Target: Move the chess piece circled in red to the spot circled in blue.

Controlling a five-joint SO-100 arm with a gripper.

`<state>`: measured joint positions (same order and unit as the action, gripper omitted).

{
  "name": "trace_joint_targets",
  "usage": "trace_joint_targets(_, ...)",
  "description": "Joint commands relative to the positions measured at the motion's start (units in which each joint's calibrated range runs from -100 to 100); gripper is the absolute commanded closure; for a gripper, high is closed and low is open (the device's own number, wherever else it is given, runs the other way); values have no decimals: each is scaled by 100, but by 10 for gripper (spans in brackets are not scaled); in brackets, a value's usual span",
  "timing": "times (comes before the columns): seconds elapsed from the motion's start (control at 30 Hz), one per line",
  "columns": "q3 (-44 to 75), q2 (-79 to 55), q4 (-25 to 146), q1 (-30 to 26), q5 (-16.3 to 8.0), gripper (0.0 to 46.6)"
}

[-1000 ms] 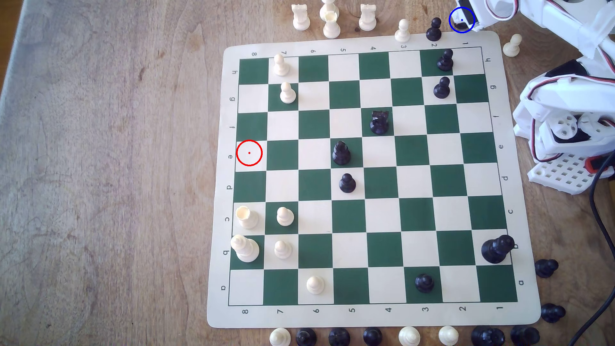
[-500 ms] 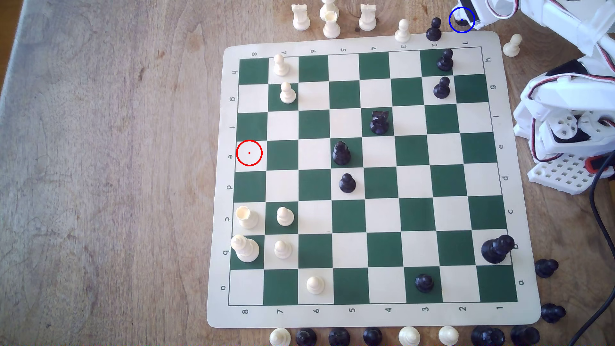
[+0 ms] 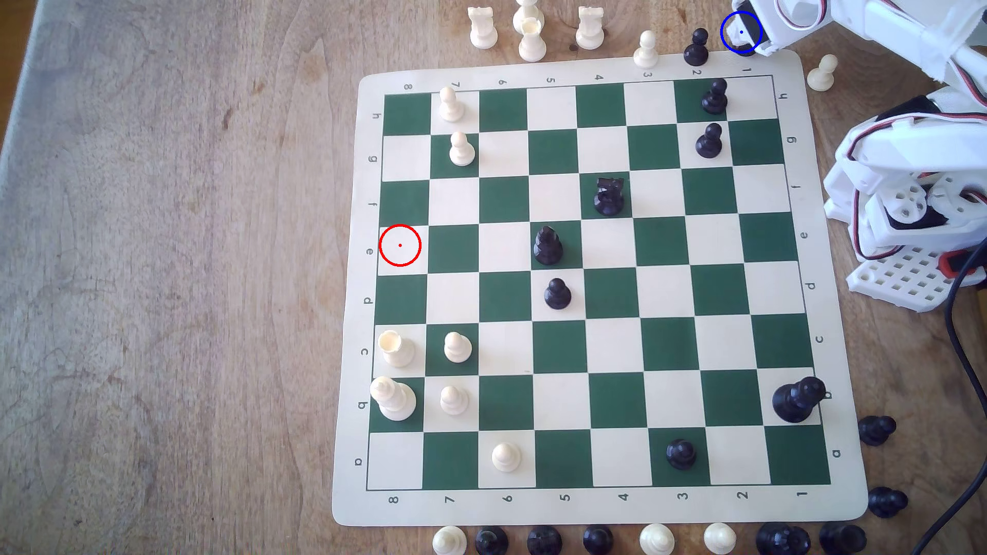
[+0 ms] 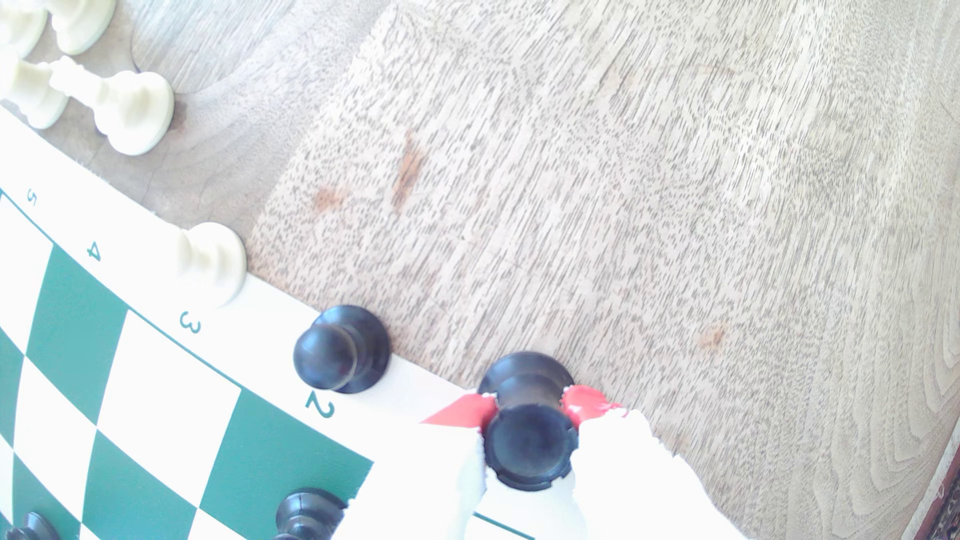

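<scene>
In the exterior view the red ring (image 3: 400, 245) on the board's left edge square holds nothing, so the pick-up part looks done. The gripper (image 3: 750, 33) sits at the far right corner of the board (image 3: 833, 320), right over the blue ring (image 3: 741, 32), and a dark sliver under it is probably the piece, though I can't make it out there. A black pawn (image 3: 697, 47) stands just to the left of the ring.

In the wrist view the piece (image 4: 529, 420) is pinched between the two red-tipped fingers (image 4: 587, 407), which are clenched on its neck. Its round base appears to be at the seam where the board's border meets the bare table (image 4: 623, 181) (whether it touches down yet I can't tell). The black pawn (image 4: 340, 349) stands near it but apart.

My guess: what's left is to settle the piece, let go and back away.
</scene>
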<state>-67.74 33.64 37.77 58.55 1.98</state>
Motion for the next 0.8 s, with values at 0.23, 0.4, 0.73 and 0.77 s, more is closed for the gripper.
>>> trace_joint_targets(0.23,28,-19,-124,30,10,392)
trace_joint_targets(0.4,28,32,-124,46,15,316)
trace_joint_targets(0.73,83,218,-50,171,59,311)
trace_joint_targets(0.77,83,269,-9,179,68,311)
